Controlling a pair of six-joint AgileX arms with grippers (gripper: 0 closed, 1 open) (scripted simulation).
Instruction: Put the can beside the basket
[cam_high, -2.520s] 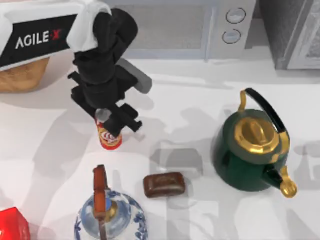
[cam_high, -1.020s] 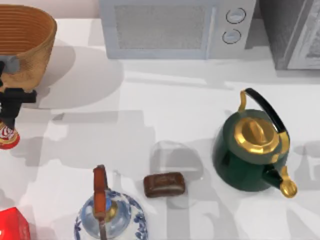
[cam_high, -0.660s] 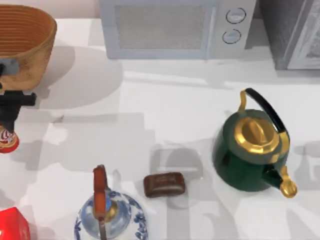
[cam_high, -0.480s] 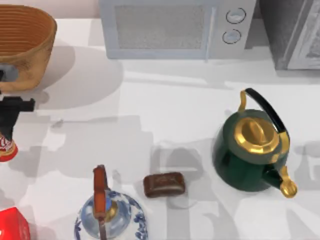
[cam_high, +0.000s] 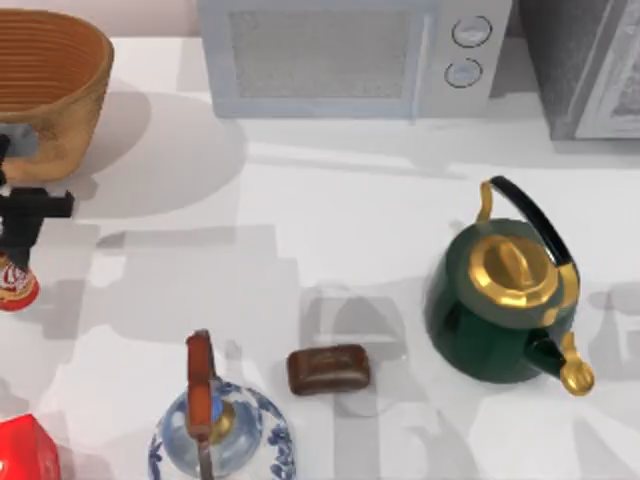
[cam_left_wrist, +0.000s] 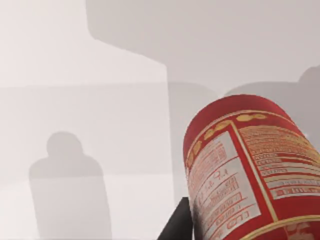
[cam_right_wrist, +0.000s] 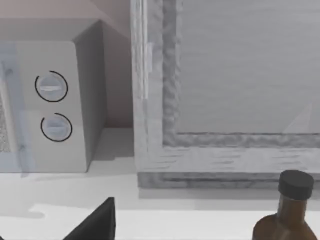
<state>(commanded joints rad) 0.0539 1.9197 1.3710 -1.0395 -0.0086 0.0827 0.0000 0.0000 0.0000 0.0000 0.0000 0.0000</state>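
Reaching down at the table's left edge, left tool (cam_high: 15, 235) grips can (cam_high: 15, 283).

At the table's far left edge, the left gripper (cam_high: 14, 240) stands over the can (cam_high: 15, 283), which sits upright directly beneath it. The basket (cam_high: 50, 90) lies just behind the gripper; the red box (cam_high: 25, 450) sits well in front.

Top view straight down over bench (cam_high: 330, 210); left wrist close on can (cam_left_wrist: 245, 165); right wrist facing microwave (cam_right_wrist: 45, 105), shared with top.
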